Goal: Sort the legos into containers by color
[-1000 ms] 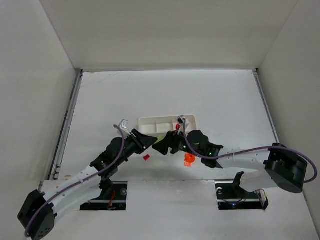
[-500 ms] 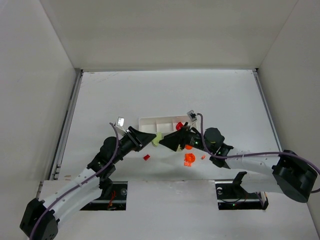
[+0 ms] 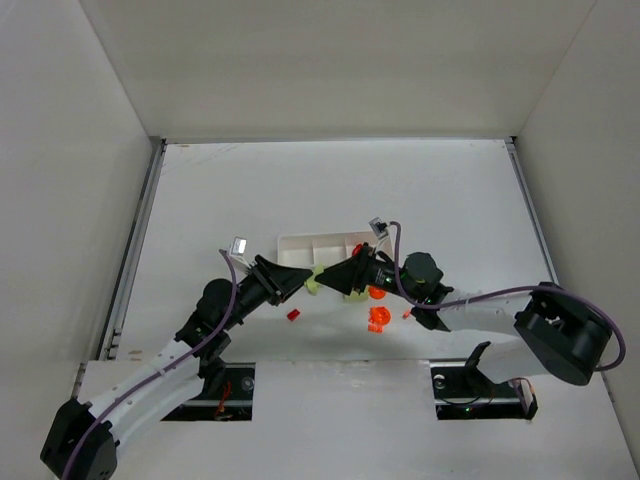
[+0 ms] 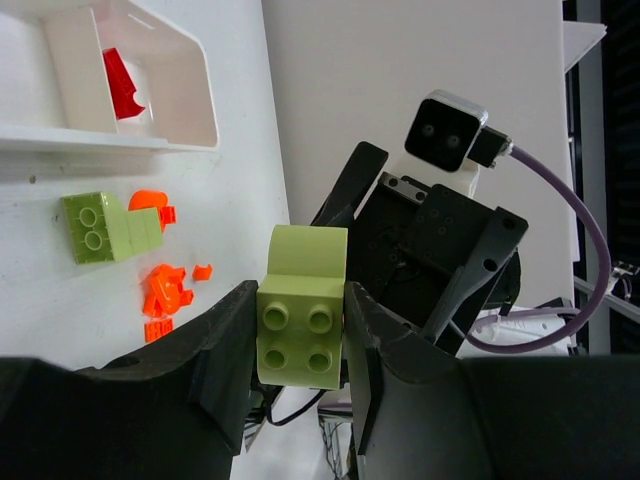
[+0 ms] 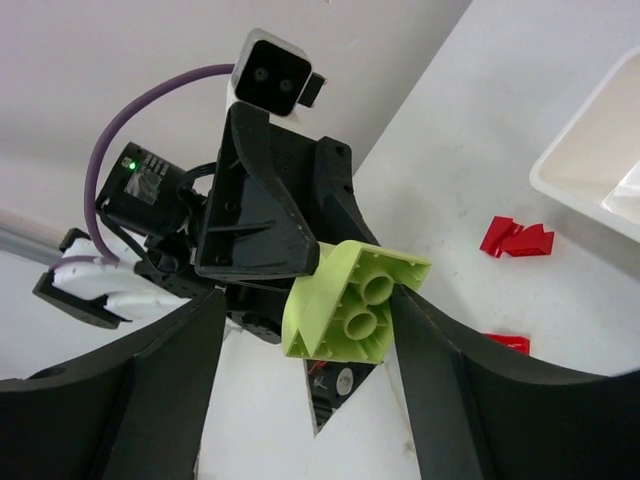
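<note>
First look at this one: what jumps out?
Two grippers meet nose to nose just in front of the white tray: the left gripper clamps a pale green brick, and the right gripper holds its jaws open around it. Orange pieces lie loose on the table nearby; a red brick sits in the tray's right-end compartment.

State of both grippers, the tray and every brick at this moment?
left gripper: shut on the held green brick
right gripper: open, straddling that brick
tray: red piece in end compartment
second green brick: loose on table
orange pieces: loose on table
loose red pieces: on table
</note>
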### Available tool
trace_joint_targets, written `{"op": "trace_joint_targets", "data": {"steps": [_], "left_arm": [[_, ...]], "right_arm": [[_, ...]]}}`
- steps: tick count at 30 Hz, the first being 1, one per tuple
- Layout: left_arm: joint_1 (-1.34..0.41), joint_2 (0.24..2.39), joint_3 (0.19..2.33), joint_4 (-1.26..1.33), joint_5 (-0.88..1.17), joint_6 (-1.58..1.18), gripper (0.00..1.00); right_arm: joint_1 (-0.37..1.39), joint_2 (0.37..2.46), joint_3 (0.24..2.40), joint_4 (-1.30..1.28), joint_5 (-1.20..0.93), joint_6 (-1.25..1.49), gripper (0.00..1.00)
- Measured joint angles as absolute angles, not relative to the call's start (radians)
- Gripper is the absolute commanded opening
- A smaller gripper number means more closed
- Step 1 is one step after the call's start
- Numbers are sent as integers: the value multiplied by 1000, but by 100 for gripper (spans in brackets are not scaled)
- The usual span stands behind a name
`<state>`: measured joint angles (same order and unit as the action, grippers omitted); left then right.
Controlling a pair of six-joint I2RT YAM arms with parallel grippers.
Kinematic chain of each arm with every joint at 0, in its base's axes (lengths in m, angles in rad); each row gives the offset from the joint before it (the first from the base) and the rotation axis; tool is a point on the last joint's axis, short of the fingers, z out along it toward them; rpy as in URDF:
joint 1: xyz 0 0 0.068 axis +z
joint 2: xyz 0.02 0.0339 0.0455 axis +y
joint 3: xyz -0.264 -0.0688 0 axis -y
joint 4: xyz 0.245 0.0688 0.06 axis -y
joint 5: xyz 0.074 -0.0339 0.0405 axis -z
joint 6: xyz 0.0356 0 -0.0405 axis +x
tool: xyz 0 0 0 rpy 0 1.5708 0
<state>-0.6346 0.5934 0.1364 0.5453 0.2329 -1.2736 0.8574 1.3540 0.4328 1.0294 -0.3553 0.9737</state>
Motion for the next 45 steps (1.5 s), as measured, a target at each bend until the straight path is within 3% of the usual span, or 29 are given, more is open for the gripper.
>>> {"op": "trace_joint_targets", "data": {"steps": [6,8,13,22,27,32,45], "left_arm": [[-634,591,130,552,231,-1277,7],[-634,592,123,550,231,-1277,7],[-632,586,110,546,228,-1278,6],[-602,560,107,559,257,-1291,6],[-603,588,107,574,259,-1292,6],[-623,606,107,589,261,-1296,6],[-633,619,107,610,270,-1303,6]], "right_arm": [[849,1411,433,1082,-345,995,54],[847,1435,433,1093,-342,1004,54],[844,1478,433,1147,-344,1036,65],[809,1422,396,1175,-371,1055,65],[778,1408,367,1162,-371,1056,71],[783,1441,374,1158,-372,1056,71],[794,1525,424,1209,-401,1111,42]]}}
